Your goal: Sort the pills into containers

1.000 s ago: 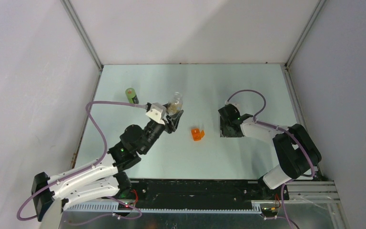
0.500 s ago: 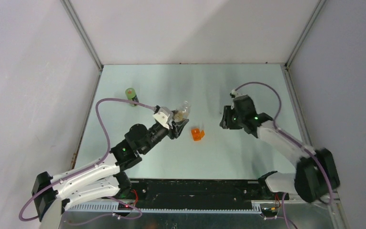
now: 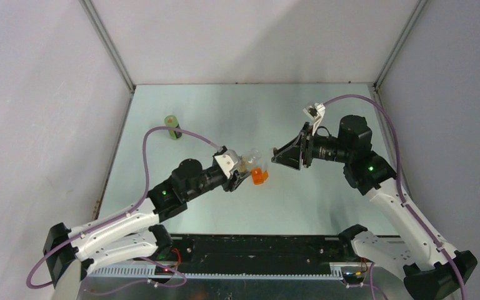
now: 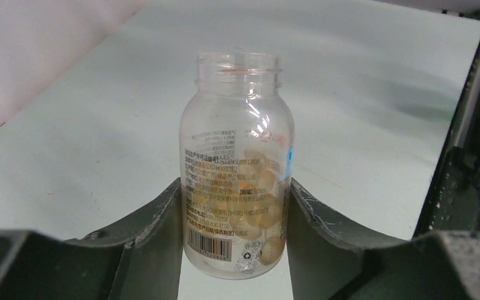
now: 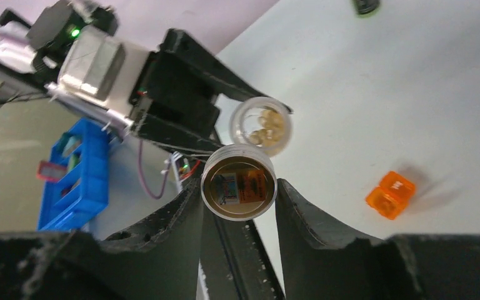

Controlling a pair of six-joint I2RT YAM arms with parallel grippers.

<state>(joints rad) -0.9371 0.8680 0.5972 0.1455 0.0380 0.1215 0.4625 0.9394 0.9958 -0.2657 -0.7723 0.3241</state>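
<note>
My left gripper (image 4: pixel 236 200) is shut on a clear vial (image 4: pixel 237 169) of yellowish pills; its mouth is open, with no cap. In the top view the vial (image 3: pixel 250 158) is tilted to the right, just above and left of the orange box (image 3: pixel 260 177). My right gripper (image 5: pixel 239 195) is shut on a round white cap (image 5: pixel 239 181), its orange-printed top facing the camera. It hangs raised (image 3: pixel 282 156) to the right of the vial, facing its mouth (image 5: pixel 262 125). The green bottle (image 3: pixel 172 127) lies at the far left.
The orange box (image 5: pixel 390 194) lies on the table with its recesses showing. The enclosure walls ring the table (image 3: pixel 325 119). A blue bin (image 5: pixel 78 178) shows beyond the table's near edge, by the rail (image 3: pixel 256 247).
My left arm has carried the vial right and nearer, down to the orange box, tilting it. My right arm has risen off the table and turned towards the vial.
</note>
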